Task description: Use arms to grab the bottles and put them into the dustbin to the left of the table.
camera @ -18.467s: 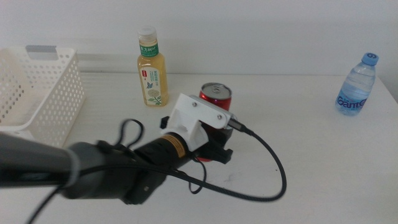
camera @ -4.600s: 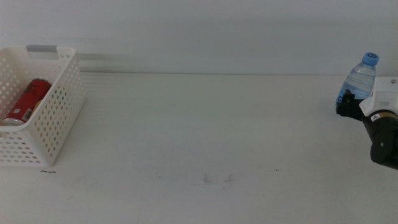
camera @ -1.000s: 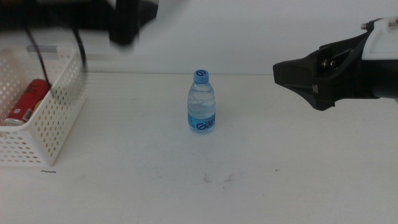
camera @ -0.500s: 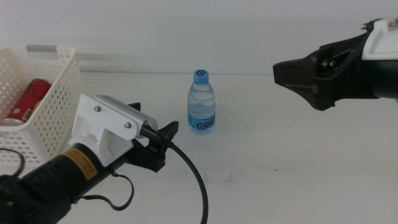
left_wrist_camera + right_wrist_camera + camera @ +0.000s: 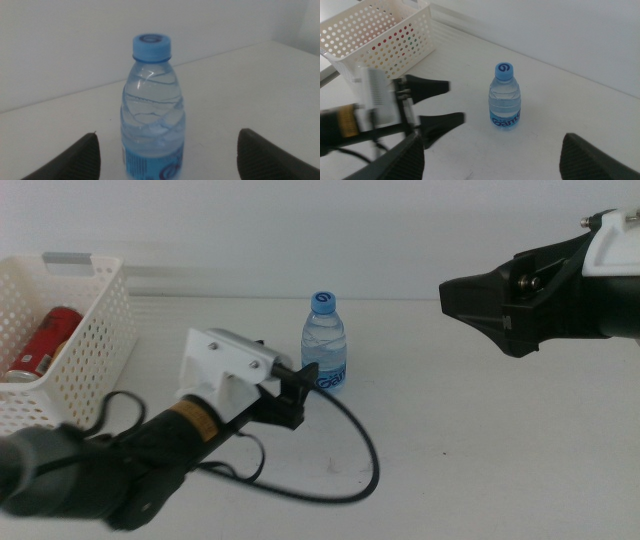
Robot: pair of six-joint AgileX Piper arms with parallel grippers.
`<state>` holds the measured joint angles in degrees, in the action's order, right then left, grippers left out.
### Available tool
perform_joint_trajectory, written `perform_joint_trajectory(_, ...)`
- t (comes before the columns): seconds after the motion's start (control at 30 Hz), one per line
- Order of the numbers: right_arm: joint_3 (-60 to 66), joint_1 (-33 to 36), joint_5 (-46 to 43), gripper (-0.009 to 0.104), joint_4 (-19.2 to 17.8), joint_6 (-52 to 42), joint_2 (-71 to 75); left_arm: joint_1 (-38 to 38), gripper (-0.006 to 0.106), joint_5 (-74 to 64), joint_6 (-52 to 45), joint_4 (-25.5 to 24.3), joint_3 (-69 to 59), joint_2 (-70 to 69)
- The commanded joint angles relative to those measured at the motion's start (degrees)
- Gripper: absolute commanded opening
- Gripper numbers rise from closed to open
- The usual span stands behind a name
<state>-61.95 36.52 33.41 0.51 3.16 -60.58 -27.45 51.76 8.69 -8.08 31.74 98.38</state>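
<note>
Middle view, left to right: white bin point(image 5: 95, 345) at worktop's point(image 5: 480, 450) left edge, red can point(image 5: 42, 343) lying tilted inside. Next, left arm point(image 5: 130, 465) reaching in from lower left, white block and black cable on it, left gripper point(image 5: 296, 392) aimed at water bottle point(image 5: 324, 356), jaws spread wide, empty, tips just short of it. Bottle upright mid-worktop, blue cap on, well apart from bin. Left wrist view: bottle point(image 5: 152, 115) centred between the parted jaws, not touched. Far right, right gripper point(image 5: 452, 300) raised above worktop, away from bottle; right wrist view: jaws wide apart, holding nothing.
</note>
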Motion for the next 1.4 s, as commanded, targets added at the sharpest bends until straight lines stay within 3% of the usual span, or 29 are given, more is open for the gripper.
perform_joint_trajectory(0.0,0.08,0.09,-0.4,0.093,-0.14,-0.09,0.3,0.05,0.094,2.36,0.58,1.23,3.47,4.25)
perform_joint_trajectory(0.43,0.08,0.09,-0.4,0.093,-0.14,-0.09,0.3,0.05,0.094,1.62,0.79,2.55,22.04,22.28)
perform_joint_trajectory(0.9,0.08,0.09,-0.4,0.093,-0.14,-0.09,0.3,0.05,0.091,1.63,-1.29,4.07,32.36,32.73)
perform_joint_trajectory(0.97,0.08,0.09,-0.4,0.093,-0.14,-0.09,0.3,0.05,0.081,1.63,-3.43,4.33,32.55,32.81)
perform_joint_trajectory(1.03,0.08,0.09,-0.4,0.093,-0.14,-0.09,0.3,0.21,0.065,2.39,-3.96,4.49,32.33,32.31)
perform_joint_trajectory(1.2,0.08,0.09,-0.4,0.093,-0.14,-0.09,0.3,0.19,0.004,-0.39,-0.75,4.67,27.63,26.15)
perform_joint_trajectory(1.23,0.08,0.09,-0.4,0.093,-0.14,-0.09,0.3,0.19,-0.002,-1.46,-0.89,4.93,26.08,24.14)
perform_joint_trajectory(1.37,0.08,0.09,-0.4,0.093,-0.14,-0.09,0.3,0.19,-0.002,-11.09,-1.4,6.9,19.11,11.73)
